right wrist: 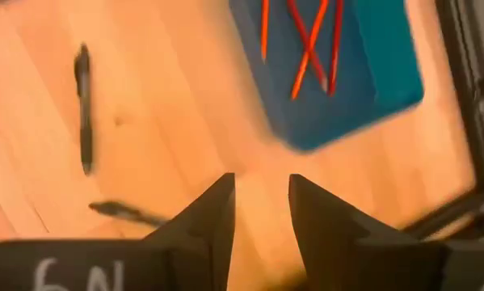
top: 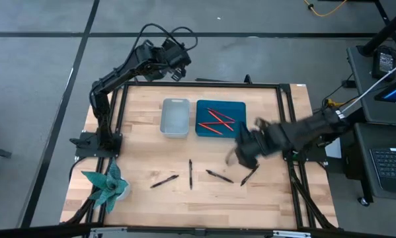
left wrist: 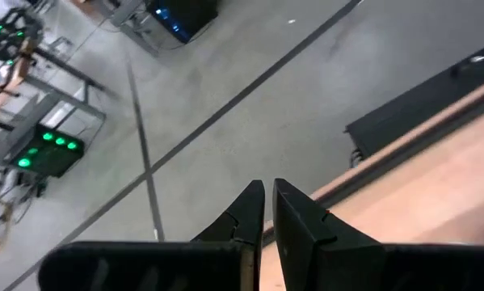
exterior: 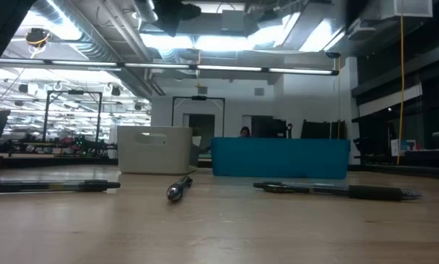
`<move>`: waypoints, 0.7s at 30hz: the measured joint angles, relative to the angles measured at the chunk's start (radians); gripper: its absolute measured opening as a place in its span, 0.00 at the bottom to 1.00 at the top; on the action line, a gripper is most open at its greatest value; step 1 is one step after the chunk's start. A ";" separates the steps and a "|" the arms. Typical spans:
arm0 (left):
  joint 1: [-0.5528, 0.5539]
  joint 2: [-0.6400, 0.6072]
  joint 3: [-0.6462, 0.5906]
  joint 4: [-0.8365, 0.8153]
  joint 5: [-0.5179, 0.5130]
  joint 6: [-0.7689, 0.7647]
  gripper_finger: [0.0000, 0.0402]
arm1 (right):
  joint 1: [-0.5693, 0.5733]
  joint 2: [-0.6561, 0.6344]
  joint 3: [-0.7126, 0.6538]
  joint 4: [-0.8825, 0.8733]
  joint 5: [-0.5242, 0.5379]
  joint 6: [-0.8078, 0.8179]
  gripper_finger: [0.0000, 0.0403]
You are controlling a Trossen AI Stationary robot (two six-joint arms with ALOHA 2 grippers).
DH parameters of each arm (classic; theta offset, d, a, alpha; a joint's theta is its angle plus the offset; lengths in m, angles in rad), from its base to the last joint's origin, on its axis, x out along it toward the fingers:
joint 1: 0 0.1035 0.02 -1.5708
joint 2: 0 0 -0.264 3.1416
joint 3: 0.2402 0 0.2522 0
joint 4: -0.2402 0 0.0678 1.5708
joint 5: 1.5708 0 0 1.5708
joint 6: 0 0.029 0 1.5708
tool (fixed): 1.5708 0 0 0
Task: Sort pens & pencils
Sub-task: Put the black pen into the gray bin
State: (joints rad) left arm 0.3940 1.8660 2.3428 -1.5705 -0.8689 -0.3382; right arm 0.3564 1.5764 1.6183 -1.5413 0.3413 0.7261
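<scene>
Right gripper hangs above the wooden table, just in front of the blue tray; its fingers stand parted with bare wood showing between them, nothing grasped. The blue tray holds several red pencils, crossed over one another; the white tray sits just beside it, contents not discernible. Four black pens lie loose on the table nearer the front edge: one angled pen, one lying front to back, one further right, and one lying partly under the right gripper. Left gripper is in motion beyond the table's far edge, over the floor; its fingers are nearly together, a thin slit between them, holding nothing. A teal potted plant rests at the front left corner.
</scene>
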 joint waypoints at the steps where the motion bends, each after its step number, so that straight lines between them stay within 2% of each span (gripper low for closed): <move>1: -0.019 0.000 0.000 0.000 0.000 -0.014 0.06 | 0.049 -0.017 -0.051 0.020 0.001 0.068 0.30; 5: -0.117 0.000 0.000 0.000 0.039 -0.055 0.06 | 0.220 -0.047 -0.241 0.153 0.002 0.282 0.30; 10: -0.292 0.027 -0.001 0.001 0.071 -0.127 0.06 | 0.348 -0.048 -0.383 0.280 0.005 0.444 0.30; 15: -0.492 0.090 -0.001 0.011 0.061 -0.180 0.06 | 0.421 -0.049 -0.433 0.305 0.006 0.546 0.30; 21: -0.676 0.190 -0.001 0.013 0.044 -0.211 0.06 | 0.488 -0.048 -0.436 0.323 0.023 0.612 0.30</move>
State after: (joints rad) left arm -0.2817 2.0558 2.3421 -1.5572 -0.8254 -0.5497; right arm 0.8443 1.5280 1.1820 -1.2181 0.3640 1.3379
